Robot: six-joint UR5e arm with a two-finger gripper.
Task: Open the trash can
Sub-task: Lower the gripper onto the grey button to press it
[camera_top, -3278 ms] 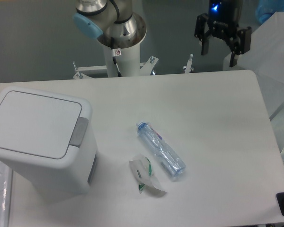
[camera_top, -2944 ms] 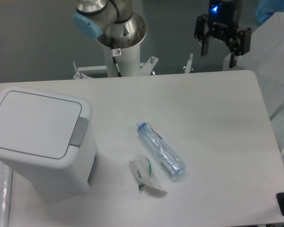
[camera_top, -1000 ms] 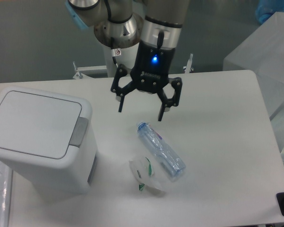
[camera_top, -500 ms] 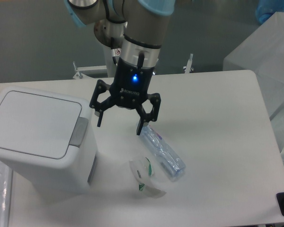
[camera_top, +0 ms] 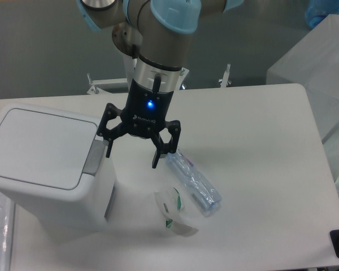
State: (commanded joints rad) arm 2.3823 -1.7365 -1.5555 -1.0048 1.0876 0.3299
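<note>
The trash can (camera_top: 42, 169) is a boxy white bin at the left of the table, its flat white lid (camera_top: 37, 147) lying shut. A grey push button (camera_top: 93, 157) sits at the lid's right rim. My gripper (camera_top: 132, 153) hangs open just right of the bin, pointing down, with nothing between its fingers. Its left fingertip (camera_top: 108, 150) is close above the grey button; whether it touches is unclear. The right fingertip (camera_top: 156, 159) hangs near the neck of a plastic bottle.
A crushed clear plastic bottle (camera_top: 193, 183) lies on the white table (camera_top: 260, 147) right of the gripper. A crumpled white and green wrapper (camera_top: 172, 208) lies just below it. The arm's base post (camera_top: 144, 68) stands at the table's far edge. White covered shapes stand at the far right.
The gripper has swung from the far right corner across the table to the left and down, ending beside the bin's button. It stayed open. The lid has not moved.
</note>
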